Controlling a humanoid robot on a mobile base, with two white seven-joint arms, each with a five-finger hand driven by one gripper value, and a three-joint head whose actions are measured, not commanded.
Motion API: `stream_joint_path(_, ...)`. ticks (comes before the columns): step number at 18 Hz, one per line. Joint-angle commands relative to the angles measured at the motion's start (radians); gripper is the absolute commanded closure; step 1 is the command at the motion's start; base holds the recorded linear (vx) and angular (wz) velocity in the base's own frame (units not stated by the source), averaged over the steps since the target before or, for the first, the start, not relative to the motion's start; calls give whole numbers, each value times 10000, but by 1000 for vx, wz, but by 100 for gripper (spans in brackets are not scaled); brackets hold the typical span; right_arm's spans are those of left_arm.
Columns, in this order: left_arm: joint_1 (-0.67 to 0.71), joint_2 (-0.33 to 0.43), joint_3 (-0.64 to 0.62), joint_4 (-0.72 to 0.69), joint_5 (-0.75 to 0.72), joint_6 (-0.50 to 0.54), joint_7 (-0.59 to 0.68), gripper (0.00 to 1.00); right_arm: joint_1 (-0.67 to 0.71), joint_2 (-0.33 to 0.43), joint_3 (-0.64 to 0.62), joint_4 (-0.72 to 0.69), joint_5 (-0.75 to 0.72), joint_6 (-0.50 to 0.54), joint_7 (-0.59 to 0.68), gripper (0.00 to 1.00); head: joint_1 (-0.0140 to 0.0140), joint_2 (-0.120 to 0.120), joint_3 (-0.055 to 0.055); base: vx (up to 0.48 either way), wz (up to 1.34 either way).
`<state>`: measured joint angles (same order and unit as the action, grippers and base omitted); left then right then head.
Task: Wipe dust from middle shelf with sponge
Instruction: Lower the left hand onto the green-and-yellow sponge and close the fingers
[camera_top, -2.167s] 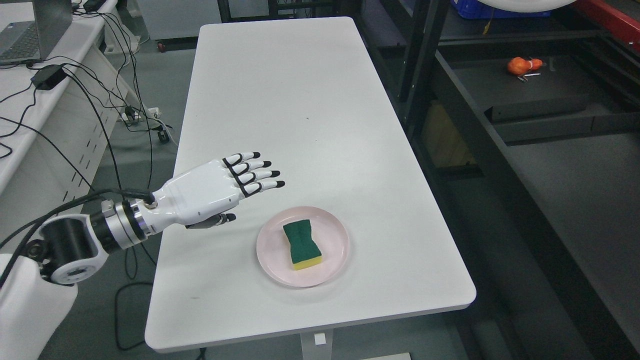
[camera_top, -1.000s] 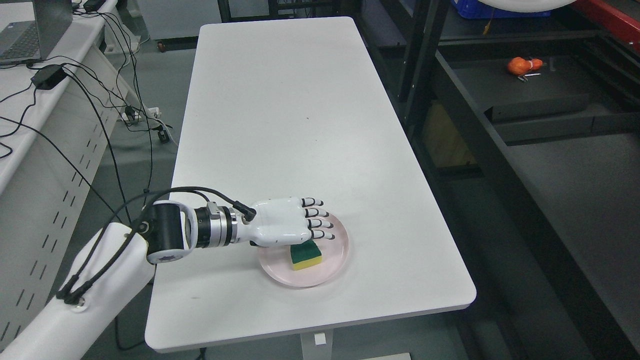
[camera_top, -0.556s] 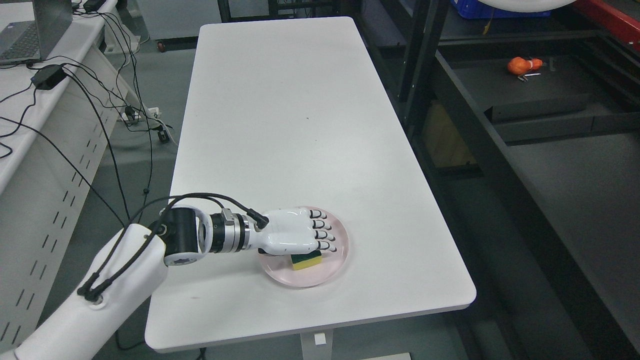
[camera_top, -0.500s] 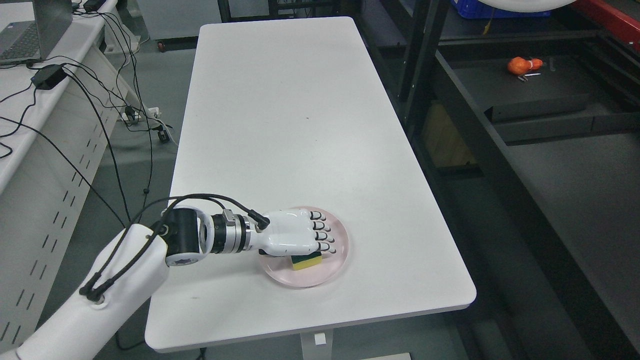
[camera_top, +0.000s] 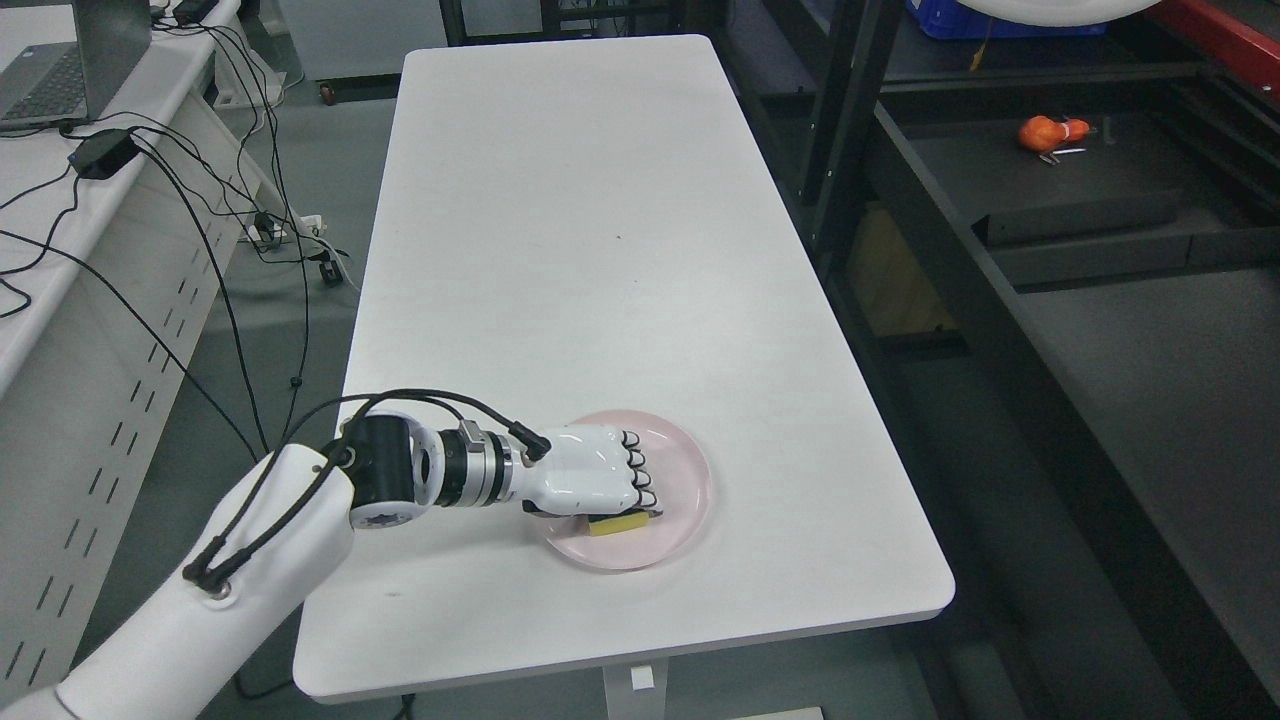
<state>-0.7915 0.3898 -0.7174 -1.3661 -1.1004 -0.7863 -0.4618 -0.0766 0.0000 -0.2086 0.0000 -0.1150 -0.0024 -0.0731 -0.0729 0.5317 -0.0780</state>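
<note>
Pink is the colour of the plate, which is set near the front edge of the white table. On the plate lies the sponge, and only its yellow edge can be seen, because the rest is covered. The left hand is laid over the sponge from above. Its fingers are curled down tight around the sponge, like a fist, so the sponge is gripped while it is on the plate. The fingertips are hidden under the hand, so it cannot be told just how far they are tucked in. The white left arm is stretched in from the lower left corner, and a black cable is looped over its wrist.

To the right of the table a dark metal shelf rack is seen. A small orange thing is left on one of its dark boards, well apart from the plate. At the far left, black wires are hung down beside another white desk, and part of a laptop is seen on it.
</note>
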Motion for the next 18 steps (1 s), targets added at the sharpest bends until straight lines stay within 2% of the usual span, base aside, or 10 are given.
stream_joint_path(1,-31,-278,-98,423,128,9,-76,43,-1,-175,0,-175,0,730,10,0,0,0,0,0,0)
stream_joint_path(7,-16,-262,71,423,1246,9,-91,64,-1,-175,0,-175,0,730,10,0,0,0,0,0,0)
stream_joint_path(11,-16,-247,561,438,1784,9,-91,85,-1,-175,0,-175,0,730,10,0,0,0,0,0,0)
stream_joint_path(13,14,-217,639,499,2547,9,-91,97,-1,-175,0,-175,0,730,10,0,0,0,0,-1,-7)
stream_joint_path(18,91,-79,1204,439,3684,9,-183,100,-1,-175,0,-175,0,730,10,0,0,0,0,-1,-10)
